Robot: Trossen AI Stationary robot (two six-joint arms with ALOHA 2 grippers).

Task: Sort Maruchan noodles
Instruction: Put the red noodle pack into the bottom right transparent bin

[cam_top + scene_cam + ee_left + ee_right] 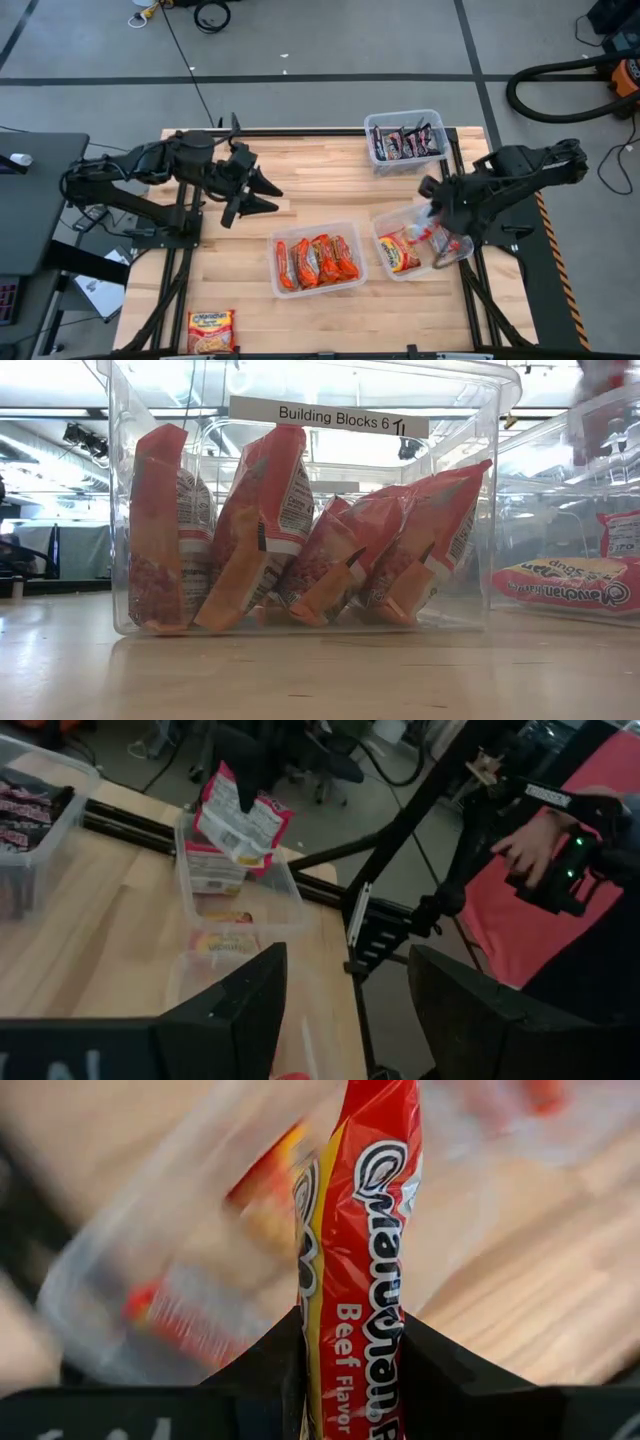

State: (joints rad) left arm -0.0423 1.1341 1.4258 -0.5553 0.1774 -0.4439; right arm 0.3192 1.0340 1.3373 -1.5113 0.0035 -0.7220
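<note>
My right gripper (437,210) is shut on a red Maruchan beef packet (362,1230) above the clear right-hand bin (388,262), where yellow-red packets (398,250) lie flat. The left wrist view shows that packet (240,820) hanging over the bin (282,905). My left gripper (262,195) hovers open over bare table, left of centre, touching nothing. The middle bin (276,272) holds several orange-red packets (260,530) standing on edge. The far bin (375,165) holds dark brown packets (405,143). One yellow-red packet (210,330) lies flat on the table near the near left corner. My right gripper pinches the red packet between its two fingers (270,1365), which lie on its two flat faces, the packet edge-on between them. It holds the packet by its upper end (228,782) from above. The packet hangs below the fingers, lifted clear over the right bin.
Black frame rails (455,170) run along the table's far and right edges. Bare wood (320,195) lies between the far bin and the middle bin. Beyond the table's right side, a person's hand (530,845) holds a dark device.
</note>
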